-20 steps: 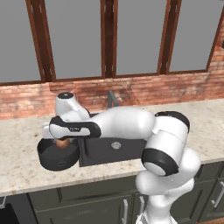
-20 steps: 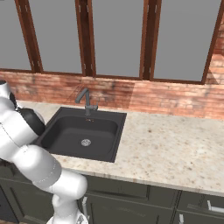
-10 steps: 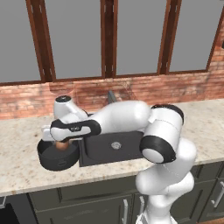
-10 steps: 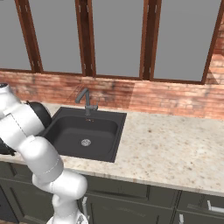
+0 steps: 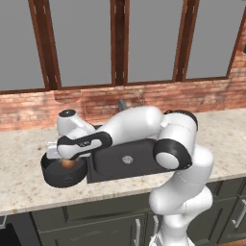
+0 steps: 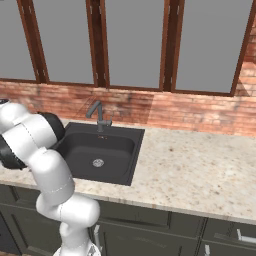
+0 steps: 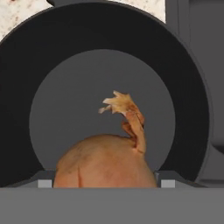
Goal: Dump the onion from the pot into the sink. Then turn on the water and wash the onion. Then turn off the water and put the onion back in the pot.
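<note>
In the hand view the onion sits closest of all, its orange-brown dome rising directly between the two small light grey tips of the pincer, one tip at each flank. The tips stand spread with the bulb held between them, though the contact lines are hidden low in that view. The dry stem curls away from the camera and a little to one side, so the bulb's long axis runs roughly along the pincer's own line of approach, not across it.

Beyond the bulb lies the grey floor of the pot, then its black wall all around; the onion is held between the tips above the floor, off centre. So the onion is in the pot, not in the sink, and the dumping step looks done, with the onion being put back.

In the left base view the pot stands on the speckled surface just beside the left edge of the sink, with the hand reaching down into it over the onion. The sink lies to the far side of the pot from the counter's left end, its silver drain bare and the faucet behind it. My judgement: the onion is to be lowered and let go in the pot.
</note>
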